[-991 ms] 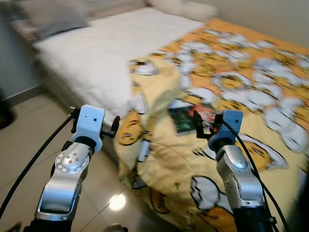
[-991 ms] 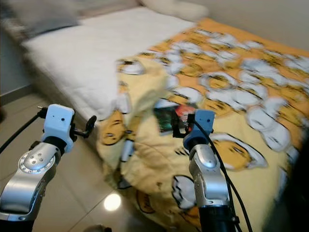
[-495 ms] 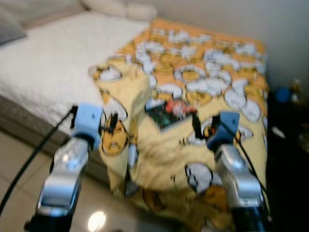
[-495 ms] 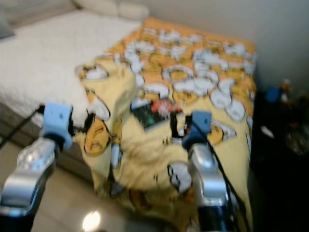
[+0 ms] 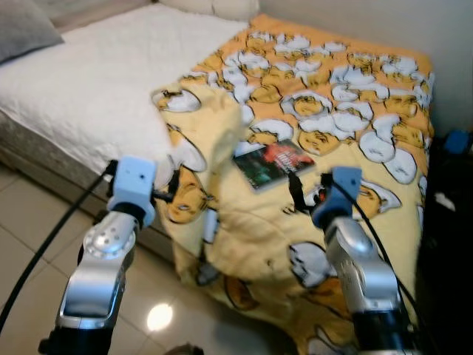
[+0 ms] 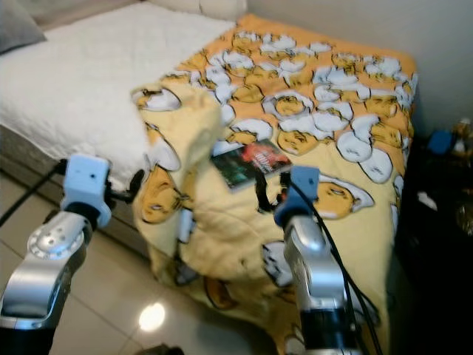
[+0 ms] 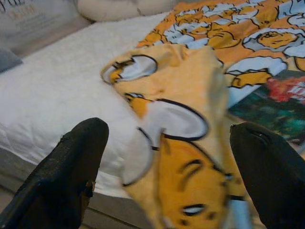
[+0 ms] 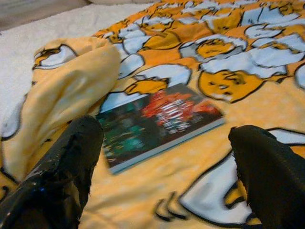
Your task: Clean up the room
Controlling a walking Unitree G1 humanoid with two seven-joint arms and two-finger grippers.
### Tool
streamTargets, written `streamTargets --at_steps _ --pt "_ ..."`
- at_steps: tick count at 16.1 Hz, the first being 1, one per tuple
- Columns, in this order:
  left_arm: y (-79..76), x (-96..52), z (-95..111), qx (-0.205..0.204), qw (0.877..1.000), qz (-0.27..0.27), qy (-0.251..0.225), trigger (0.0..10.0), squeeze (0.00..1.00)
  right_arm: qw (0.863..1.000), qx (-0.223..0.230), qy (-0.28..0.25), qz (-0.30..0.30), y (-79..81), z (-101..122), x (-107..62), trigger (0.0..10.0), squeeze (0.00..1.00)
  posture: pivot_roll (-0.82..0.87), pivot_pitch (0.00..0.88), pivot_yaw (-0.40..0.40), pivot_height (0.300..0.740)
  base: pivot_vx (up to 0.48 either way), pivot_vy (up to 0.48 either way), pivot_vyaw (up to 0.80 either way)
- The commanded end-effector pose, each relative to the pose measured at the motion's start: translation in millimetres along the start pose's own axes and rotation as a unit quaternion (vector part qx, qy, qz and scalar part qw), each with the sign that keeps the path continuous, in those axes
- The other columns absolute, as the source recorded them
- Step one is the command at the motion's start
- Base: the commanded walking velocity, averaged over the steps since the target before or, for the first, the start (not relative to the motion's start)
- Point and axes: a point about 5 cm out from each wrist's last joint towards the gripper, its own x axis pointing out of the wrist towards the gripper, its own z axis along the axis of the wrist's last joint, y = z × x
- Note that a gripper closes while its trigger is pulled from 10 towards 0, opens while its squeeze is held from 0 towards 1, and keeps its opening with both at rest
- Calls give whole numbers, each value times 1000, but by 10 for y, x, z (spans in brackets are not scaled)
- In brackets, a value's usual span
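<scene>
Book (image 5: pixel 273 164) lies on the blanket (image 5: pixel 332 111); the right claw (image 8: pixel 162 157), released, faces it and should reach forward; the left claw (image 7: pixel 162 162) is released too.

Your left hand (image 7: pixel 167 186) has its two black fingers (image 7: pixel 71 176) spread wide apart. Between them you see a bunched fold of the yellow blanket (image 7: pixel 186 157) lying over the white bed (image 7: pixel 57 100), a book (image 7: pixel 276 105) just beyond.
</scene>
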Motion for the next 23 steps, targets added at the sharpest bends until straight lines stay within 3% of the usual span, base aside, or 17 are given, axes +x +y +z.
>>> streamTargets --at_steps 1,2,5,8,11,15,21,23 --pt "-17 15 4 -1 1000 -2 4 10000 0 1000 -14 11 -8 -55 -15 -16 10000 0 -7 0 -15 740 0 0 0" --pt "-15 15 3 1 1000 -3 4 10000 0 1000 -25 13 -3 -49 -35 -18 10000 0 -5 0 -19 740 0 0 0" --pt "-51 -2 16 3 1000 -22 -5 10000 0 1000 10 13 -14 -91 -46 -22 10000 0 -2 0 -21 740 0 0 0" --pt "-66 -20 -29 6 999 -34 11 10000 0 1000 0 4 -16 -118 -1 -11 10000 0 -3 0 -23 740 315 0 673" --pt "-73 -25 -45 7 999 -36 15 10000 0 999 20 9 -30 -135 -11 0 10000 0 -2 0 -25 740 342 0 260" --pt "-82 -27 -42 10 999 -40 15 10000 0 999 -15 20 -26 -142 -46 1 10000 0 4 0 -28 740 343 0 0" --pt "-94 -34 -43 18 999 -44 14 10000 0 999 -18 37 -13 -120 -103 -12 10000 0 8 0 -37 740 344 0 800" --pt "-103 -40 -47 23 999 -44 15 10000 0 999 0 44 -20 -153 -126 -8 10000 0 12 0 -46 740 309 0 0"
